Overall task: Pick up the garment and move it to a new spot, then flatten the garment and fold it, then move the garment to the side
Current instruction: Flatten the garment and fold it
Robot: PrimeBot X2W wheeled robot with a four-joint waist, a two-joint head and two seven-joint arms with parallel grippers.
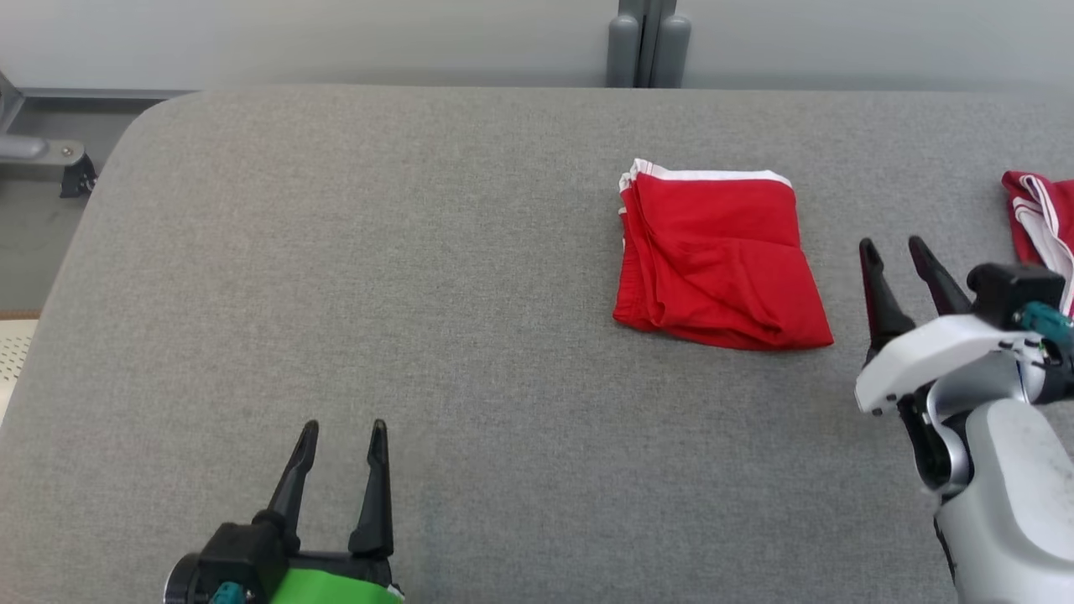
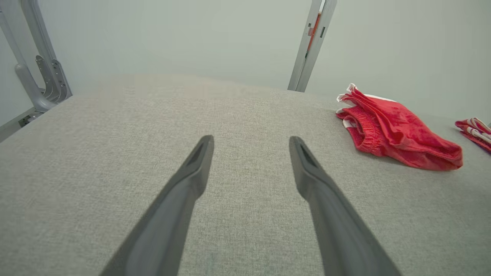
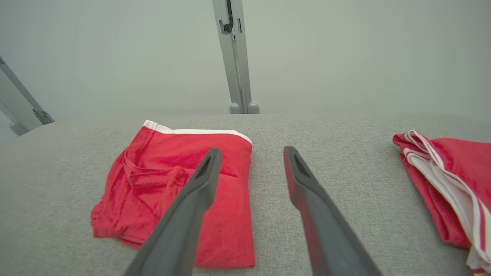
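Observation:
A red garment with a white band (image 1: 717, 260) lies folded into a rough square on the grey table, right of centre. It also shows in the left wrist view (image 2: 395, 128) and the right wrist view (image 3: 172, 191). My right gripper (image 1: 894, 247) hovers open just to the right of the folded garment, nothing between its fingers (image 3: 251, 153). Far off at the near left, my left gripper (image 1: 344, 432) is open and holds nothing; its fingers (image 2: 251, 140) hang over bare cloth.
A second red garment with white stripes (image 1: 1040, 218) lies at the table's right edge (image 3: 445, 180). The grey padded table (image 1: 336, 252) has wide free room on its left half. A grey post (image 1: 646, 42) stands behind the far edge, a metal frame (image 1: 42, 151) at the far left.

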